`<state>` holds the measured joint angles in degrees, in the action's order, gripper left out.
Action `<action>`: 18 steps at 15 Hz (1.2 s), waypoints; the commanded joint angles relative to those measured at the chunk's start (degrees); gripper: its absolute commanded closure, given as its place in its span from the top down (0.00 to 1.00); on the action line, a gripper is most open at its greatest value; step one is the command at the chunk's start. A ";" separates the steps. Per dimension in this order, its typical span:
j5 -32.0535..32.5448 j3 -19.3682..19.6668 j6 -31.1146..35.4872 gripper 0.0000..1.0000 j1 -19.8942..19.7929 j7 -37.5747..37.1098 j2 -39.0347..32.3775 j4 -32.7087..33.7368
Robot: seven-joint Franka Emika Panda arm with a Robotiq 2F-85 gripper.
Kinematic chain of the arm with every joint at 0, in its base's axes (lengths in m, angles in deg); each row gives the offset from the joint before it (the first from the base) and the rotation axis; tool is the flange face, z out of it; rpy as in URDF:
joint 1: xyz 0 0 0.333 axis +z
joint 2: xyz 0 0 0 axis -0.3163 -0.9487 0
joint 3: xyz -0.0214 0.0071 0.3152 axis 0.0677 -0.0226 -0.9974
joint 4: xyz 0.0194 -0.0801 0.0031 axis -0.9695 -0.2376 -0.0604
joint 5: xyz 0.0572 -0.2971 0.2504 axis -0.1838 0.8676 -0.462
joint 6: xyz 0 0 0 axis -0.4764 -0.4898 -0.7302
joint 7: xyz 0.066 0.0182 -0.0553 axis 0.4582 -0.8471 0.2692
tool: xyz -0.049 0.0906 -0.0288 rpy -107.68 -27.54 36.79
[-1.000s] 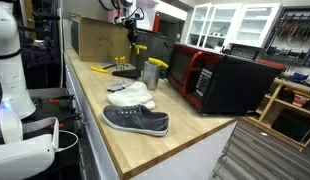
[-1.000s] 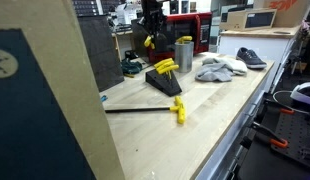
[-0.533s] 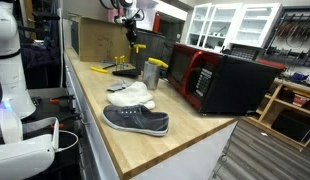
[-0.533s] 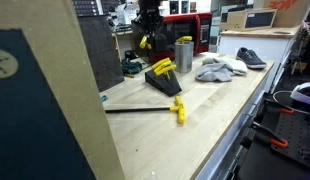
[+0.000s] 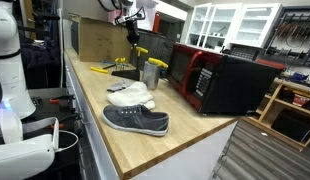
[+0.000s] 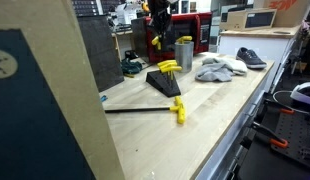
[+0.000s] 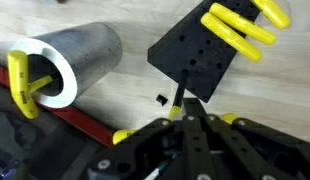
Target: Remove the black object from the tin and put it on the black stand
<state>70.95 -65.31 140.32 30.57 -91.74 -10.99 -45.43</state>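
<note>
While it is hanging clear of the tin (image 7: 80,50), the black object (image 7: 181,97), a slim T-handled hex key with a yellow grip, is pointing its dark shaft down at the black stand (image 7: 195,55); whether the tip is touching the drilled face cannot be told from the wrist view. The gripper (image 7: 190,118) is pinching it near the handle with fingers pressed together, yellow showing on either side. Being thin steel, the key is probably behaving as a light, stiff thing, though its smooth shaft may be prone to twisting between the pads, so gripping up by the cross-handle looks the safest hold. Other yellow-handled keys (image 7: 240,25) are already sitting in the stand, and another yellow handle (image 7: 25,85) is hooking over the tin's rim. In an exterior view a grey shoe (image 5: 135,120) is lying and the red-and-black microwave (image 5: 220,80) is standing farther along the wooden counter (image 5: 195,135).
</note>
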 commanded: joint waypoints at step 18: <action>-19.09 -2.40 -4.46 0.00 -1.02 21.75 4.66 -1.29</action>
<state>54.10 -67.44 138.79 30.28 -73.68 -7.97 -45.87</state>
